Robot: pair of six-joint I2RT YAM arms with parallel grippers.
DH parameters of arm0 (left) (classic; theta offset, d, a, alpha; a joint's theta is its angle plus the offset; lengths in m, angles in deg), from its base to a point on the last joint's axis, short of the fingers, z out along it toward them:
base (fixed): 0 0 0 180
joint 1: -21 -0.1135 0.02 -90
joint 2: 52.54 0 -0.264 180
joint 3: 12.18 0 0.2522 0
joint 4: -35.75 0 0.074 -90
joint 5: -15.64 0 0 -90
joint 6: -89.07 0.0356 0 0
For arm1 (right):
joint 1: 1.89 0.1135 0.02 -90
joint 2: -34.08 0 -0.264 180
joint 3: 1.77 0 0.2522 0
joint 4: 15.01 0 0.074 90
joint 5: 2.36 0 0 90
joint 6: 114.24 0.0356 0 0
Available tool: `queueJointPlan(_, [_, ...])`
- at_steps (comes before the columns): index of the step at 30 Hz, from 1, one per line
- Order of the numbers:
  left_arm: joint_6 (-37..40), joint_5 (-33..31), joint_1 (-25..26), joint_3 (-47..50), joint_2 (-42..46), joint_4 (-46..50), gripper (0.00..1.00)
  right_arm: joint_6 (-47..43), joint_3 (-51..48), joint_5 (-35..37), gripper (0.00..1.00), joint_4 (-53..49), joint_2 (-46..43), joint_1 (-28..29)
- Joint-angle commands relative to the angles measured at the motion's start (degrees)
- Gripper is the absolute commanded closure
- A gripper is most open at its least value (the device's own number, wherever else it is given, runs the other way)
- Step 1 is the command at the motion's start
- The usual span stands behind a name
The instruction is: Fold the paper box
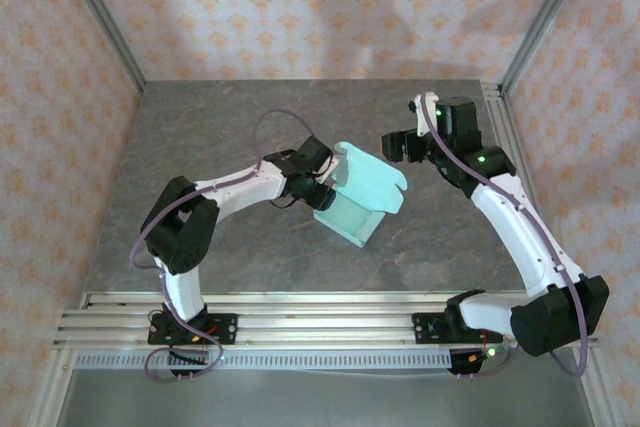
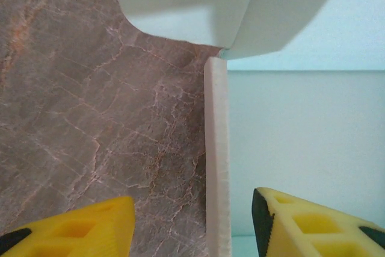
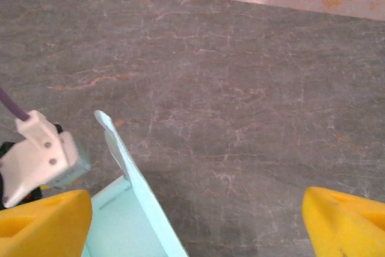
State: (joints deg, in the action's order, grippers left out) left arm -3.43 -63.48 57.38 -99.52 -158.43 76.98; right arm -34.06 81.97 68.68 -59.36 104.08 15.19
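Aluminium rails (image 1: 320,309) at near edge, carrying both arm bases; table (image 1: 200,137), grey veined stone; box (image 1: 362,197), mint card, part-folded, mid-table, walls raised; left gripper (image 2: 192,200), jaws apart astride one box wall, gap either side, not gripping; right gripper (image 1: 393,147), jaws wide, holding nothing, held high, clear of the box; metal corner posts (image 1: 100,17); wallpapered walls (image 1: 300,7), pink with orange motifs, three sides

Paper box (image 2: 301,136): pale mint card; one upright wall edge runs straight ahead of me, with a broad panel to its right and flaps overhanging beyond.
My hand (image 2: 193,228): yellow fingers (image 2: 72,227) apart, straddling that edge; a gap on each side, the right one narrower.
Table (image 2: 90,100): brown, marbled, to my left.
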Motion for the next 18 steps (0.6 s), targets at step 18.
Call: queueJointPlan(18, [-4.84,-0.42,0.27,0.21,-2.0,-5.96,0.75,0.59,-1.59,-2.33,0.1,5.27,-0.36,-0.04])
